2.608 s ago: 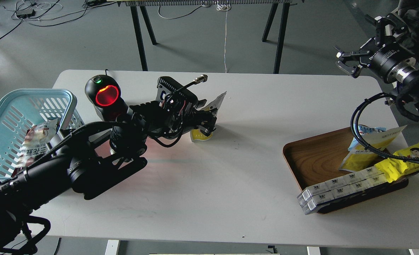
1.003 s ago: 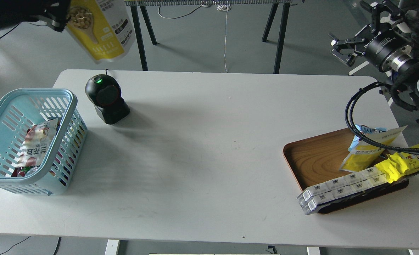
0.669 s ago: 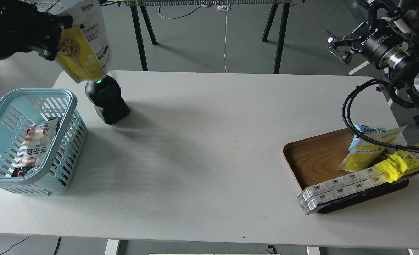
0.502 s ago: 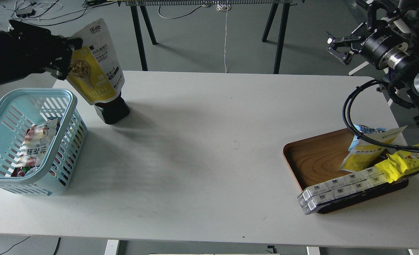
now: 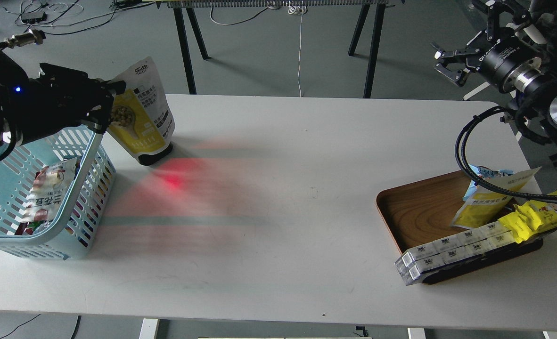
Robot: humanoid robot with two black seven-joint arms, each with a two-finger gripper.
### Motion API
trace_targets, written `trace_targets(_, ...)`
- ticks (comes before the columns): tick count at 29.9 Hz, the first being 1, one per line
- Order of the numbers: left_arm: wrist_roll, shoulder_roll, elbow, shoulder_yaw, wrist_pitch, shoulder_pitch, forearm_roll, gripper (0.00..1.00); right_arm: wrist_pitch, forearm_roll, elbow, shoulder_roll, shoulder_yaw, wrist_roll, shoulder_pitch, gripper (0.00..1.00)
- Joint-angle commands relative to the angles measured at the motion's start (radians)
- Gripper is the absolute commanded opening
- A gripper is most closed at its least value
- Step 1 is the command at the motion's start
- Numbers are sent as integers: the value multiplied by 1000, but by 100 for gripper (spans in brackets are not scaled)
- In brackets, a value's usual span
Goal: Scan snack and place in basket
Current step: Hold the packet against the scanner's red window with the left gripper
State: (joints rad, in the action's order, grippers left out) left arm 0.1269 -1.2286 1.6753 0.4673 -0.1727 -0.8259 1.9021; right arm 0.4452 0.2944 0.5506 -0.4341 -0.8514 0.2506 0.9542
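Note:
The snack (image 5: 142, 117), a yellow stand-up pouch with a round picture of beige balls and a white panel, hangs upright in my left gripper (image 5: 108, 107), which is shut on its left edge. It hangs in front of the black scanner (image 5: 155, 156), hiding most of it; red scanner light falls on the table. The light-blue basket (image 5: 83, 235) stands at the table's left, just below and left of the pouch, with a red-and-white snack bag (image 5: 47, 190) inside. My right gripper (image 5: 448, 63) is open and empty, high at the far right.
A wooden tray (image 5: 415, 212) at the right holds a yellow bag with a light-blue top (image 5: 488, 195), a crinkled bright-yellow packet (image 5: 537, 216) and long white boxes (image 5: 453, 249). A black cable (image 5: 467, 160) loops over the tray. Table legs stand behind.
My left gripper has brought the pouch up and to the left, from low over the table to in front of the scanner. The scanner's red light now shines on the table. The right gripper barely moved.

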Motion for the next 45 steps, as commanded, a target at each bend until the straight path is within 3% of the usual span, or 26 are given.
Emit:
trace_targets(1,-9,9,0,-4,25,21,-1,0,1,0,0,-2,0,-1,0,98)
trace_targets(36,-6,95,-5,-4,168,151,-44,0,0,0,0,-6,2,1,-6,98)
trace_targets(45,14,135,-11,-4,208,176,-43,0,0,-1,0,-5,3,1,-8,98)
